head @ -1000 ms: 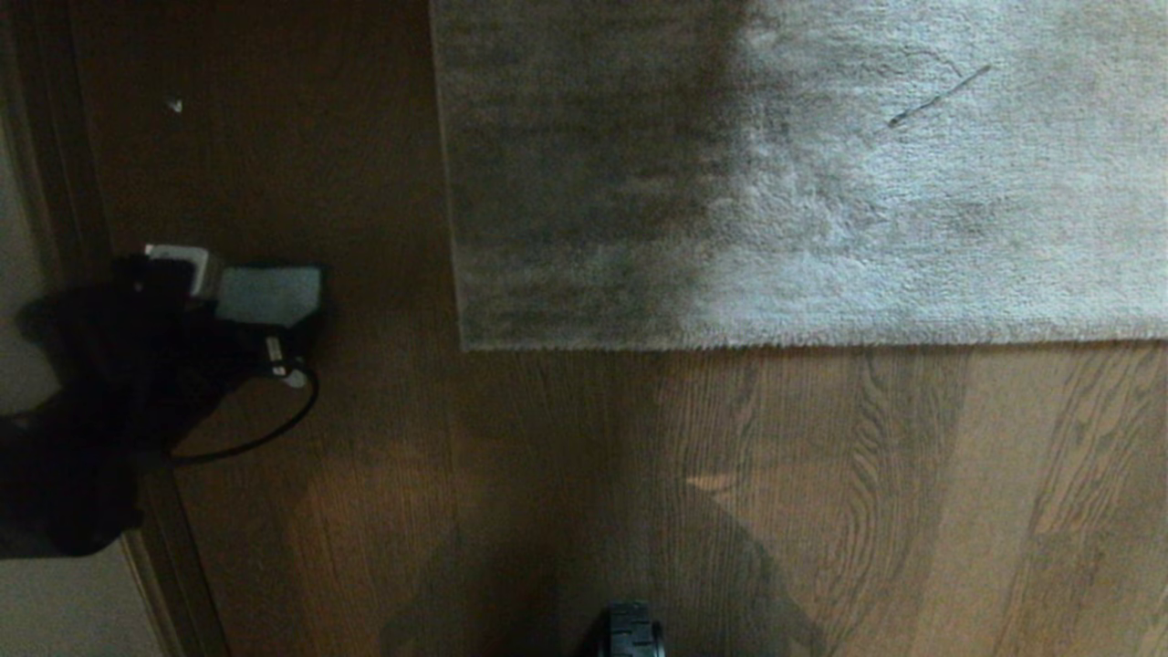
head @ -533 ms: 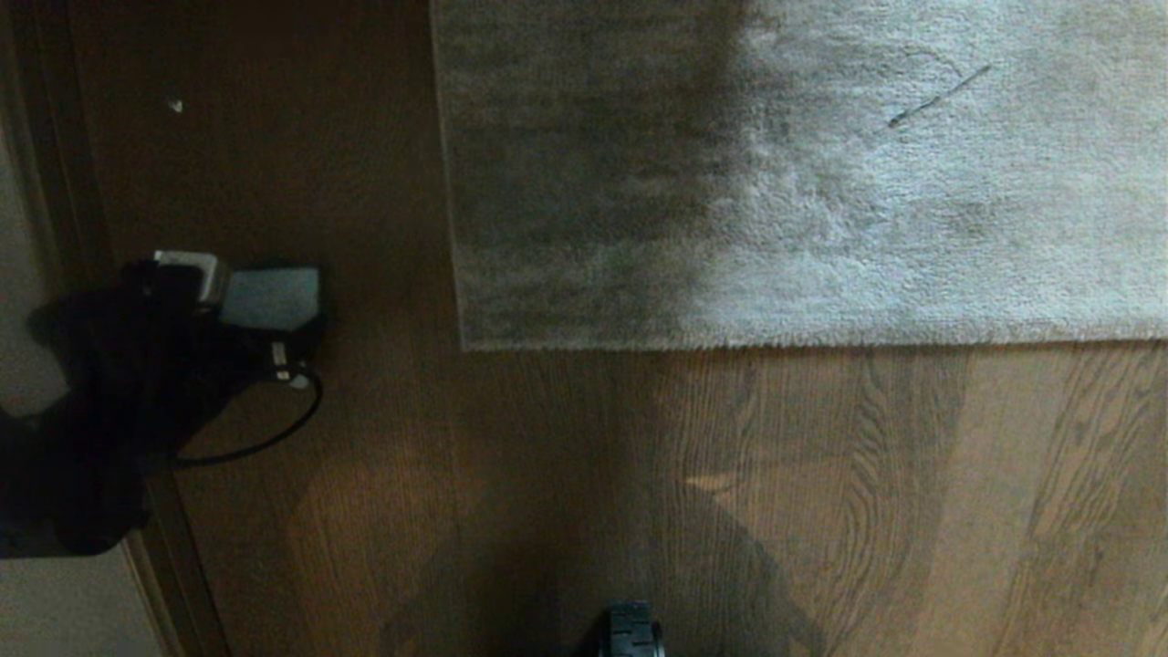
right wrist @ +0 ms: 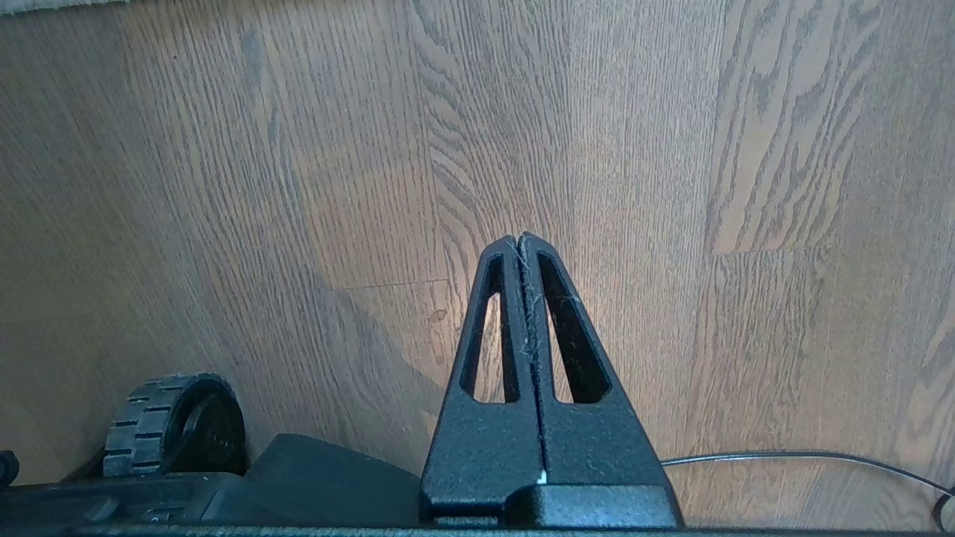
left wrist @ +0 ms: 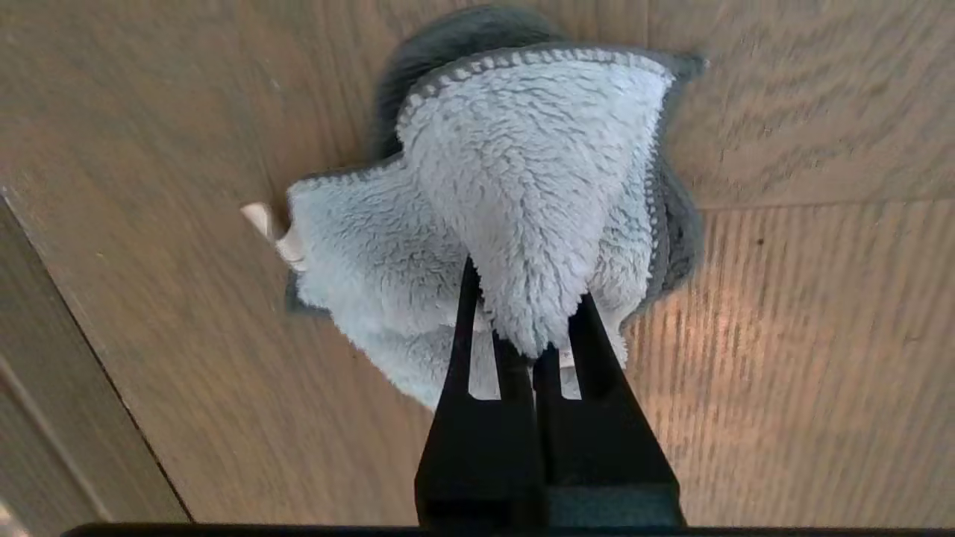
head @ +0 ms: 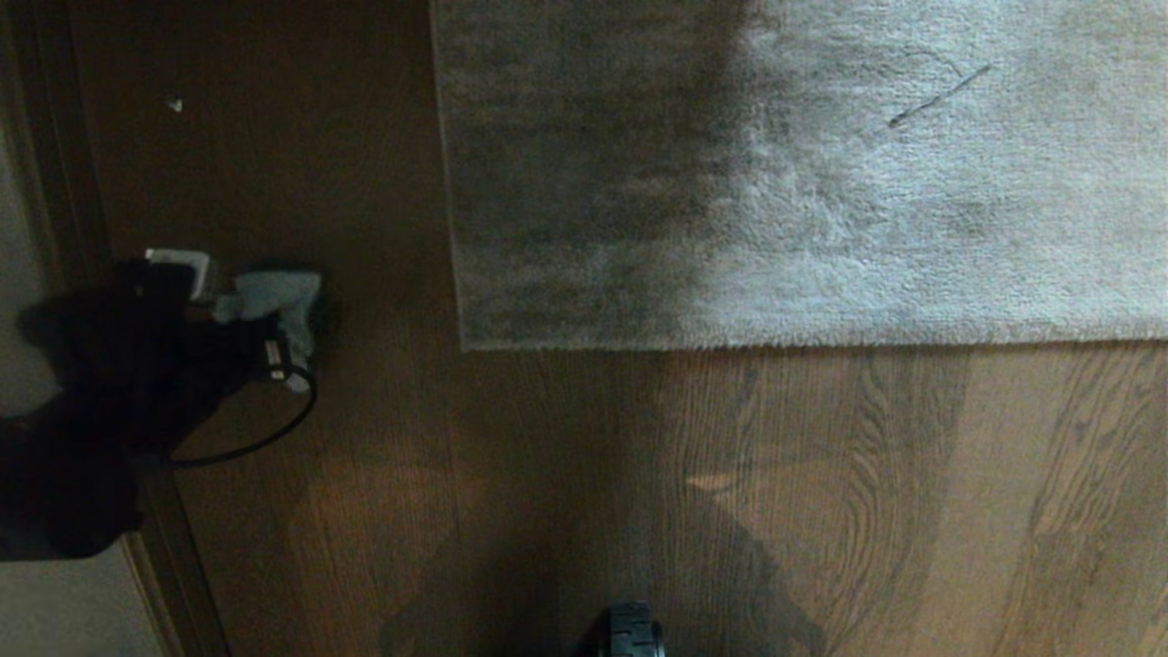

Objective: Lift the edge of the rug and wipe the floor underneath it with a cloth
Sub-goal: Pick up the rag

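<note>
Cloth (left wrist: 515, 194) bunched on the floor (head: 821, 502), pinched between the pressed-together fingers of the left gripper (left wrist: 531, 328); the rug edge (head: 812, 345) lies well apart toward the robot's right, running sideways; right gripper (right wrist: 520, 242) pressed together, empty, off the rug edge.

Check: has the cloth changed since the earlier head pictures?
Yes. The cloth, flat before, is bunched in the shut left pincer, still left of the rug edge.
</note>
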Motion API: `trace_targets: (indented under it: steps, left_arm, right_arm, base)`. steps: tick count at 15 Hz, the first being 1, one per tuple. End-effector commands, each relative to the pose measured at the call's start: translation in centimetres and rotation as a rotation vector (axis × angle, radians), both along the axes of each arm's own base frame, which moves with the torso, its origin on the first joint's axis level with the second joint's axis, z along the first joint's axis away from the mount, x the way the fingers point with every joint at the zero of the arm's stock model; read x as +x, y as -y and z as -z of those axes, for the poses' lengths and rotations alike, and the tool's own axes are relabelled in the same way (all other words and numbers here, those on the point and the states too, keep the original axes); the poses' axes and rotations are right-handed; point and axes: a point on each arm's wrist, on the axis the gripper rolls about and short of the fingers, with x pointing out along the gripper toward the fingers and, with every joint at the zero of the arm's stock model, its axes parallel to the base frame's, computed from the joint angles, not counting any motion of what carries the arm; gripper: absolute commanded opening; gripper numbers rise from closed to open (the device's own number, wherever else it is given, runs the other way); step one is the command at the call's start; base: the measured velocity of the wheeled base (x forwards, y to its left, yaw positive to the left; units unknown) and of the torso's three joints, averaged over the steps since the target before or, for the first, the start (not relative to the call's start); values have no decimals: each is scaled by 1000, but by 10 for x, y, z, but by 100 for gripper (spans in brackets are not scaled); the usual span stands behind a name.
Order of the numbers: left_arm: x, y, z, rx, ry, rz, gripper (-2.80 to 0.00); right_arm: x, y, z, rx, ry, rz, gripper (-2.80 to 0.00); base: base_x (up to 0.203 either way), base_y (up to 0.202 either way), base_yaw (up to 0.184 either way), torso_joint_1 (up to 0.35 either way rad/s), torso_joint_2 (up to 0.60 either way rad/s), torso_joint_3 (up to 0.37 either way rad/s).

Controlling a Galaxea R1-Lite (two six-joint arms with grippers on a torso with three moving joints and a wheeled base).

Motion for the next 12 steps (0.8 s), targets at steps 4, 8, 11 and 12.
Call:
trace_targets:
  steps: [4,8,11,12]
  left_arm:
    - [-17,1,-19,4,60,-6,-280]
    - [-44,3,-26,1,77,-8,-280]
    - [-67,5,-34,1,105,-8,-280]
    - [-74,6,-37,2,119,-7,-280]
  right_arm:
    - [0,0,0,0,1,0,-280]
    - [0,0,0,0,1,0,-280]
    - [0,0,0,0,1,0,-280]
    - [0,0,0,0,1,0,-280]
  base:
    - [0,0,0,0,0,0]
    - [0,0,0,0,0,0]
    - [0,0,0,0,0,0]
    - [0,0,0,0,0,0]
